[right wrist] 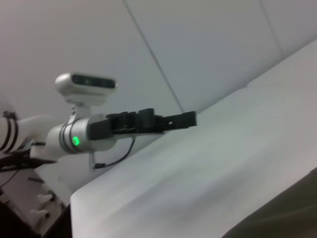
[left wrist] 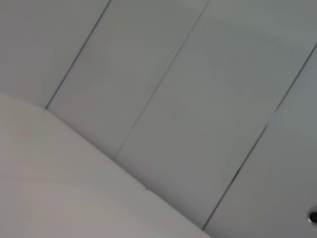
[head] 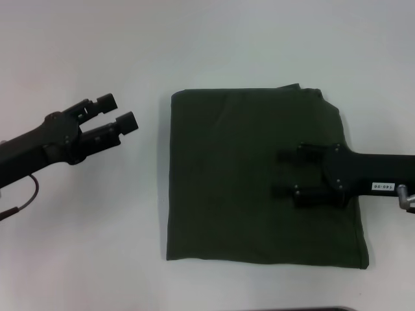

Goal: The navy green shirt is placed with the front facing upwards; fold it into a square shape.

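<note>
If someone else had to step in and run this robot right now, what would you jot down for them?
Left gripper: open, holding nothing, over bare table to the left of the shirt.
Right gripper: open, fingers over the shirt's right half; whether it presses the cloth cannot be told.
Shirt: lies flat on the table, already folded into a rough square, no lettering showing. A little fabric bunches at the far right corner.
Done: the folding, it seems.
Left: probably just lift the right arm clear and perhaps tidy that corner.

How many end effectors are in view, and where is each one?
2. The left end effector is open over the bare table, left of the navy green shirt. The right end effector is open above the shirt's right half.
</note>
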